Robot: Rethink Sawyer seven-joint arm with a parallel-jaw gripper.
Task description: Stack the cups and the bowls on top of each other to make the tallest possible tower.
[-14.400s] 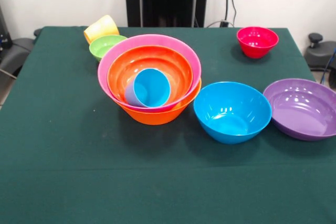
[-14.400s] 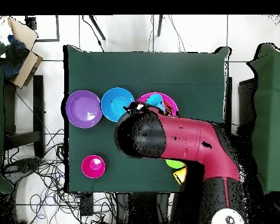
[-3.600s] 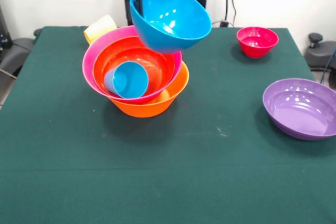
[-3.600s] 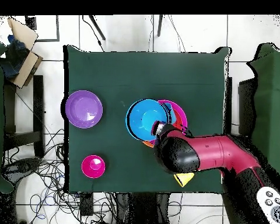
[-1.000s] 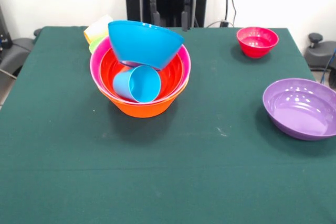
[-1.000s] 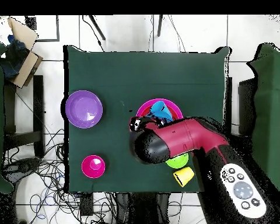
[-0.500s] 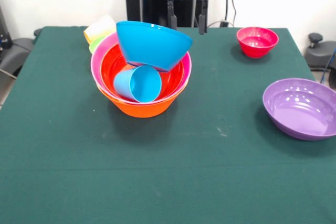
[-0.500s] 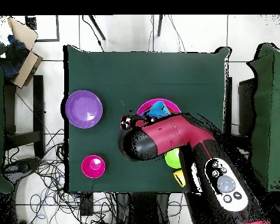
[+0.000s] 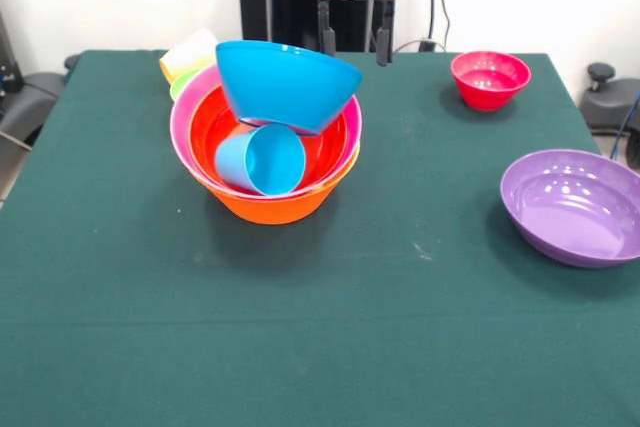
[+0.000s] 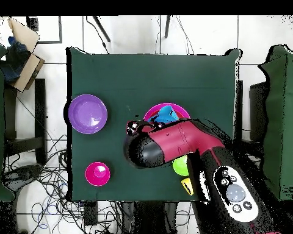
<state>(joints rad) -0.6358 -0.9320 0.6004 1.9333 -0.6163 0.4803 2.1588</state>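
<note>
The tower stands left of centre: a large orange bowl holds a pink bowl and a red-orange bowl. A light blue cup lies on its side inside them. A blue bowl rests tilted on top, leaning on the cup and the back rims. My gripper hangs open and empty just behind and to the right of the blue bowl, apart from it. In the overhead view the arm covers most of the tower; the pink bowl's rim and the cup show.
A yellow cup and a green bowl sit behind the tower, partly hidden. A small magenta bowl stands at the back right and a purple bowl at the right edge.
The blue bowl was carried over the tower, set on it and let go. In the last second the open gripper hardly moved, and the bowl stayed tilted.
</note>
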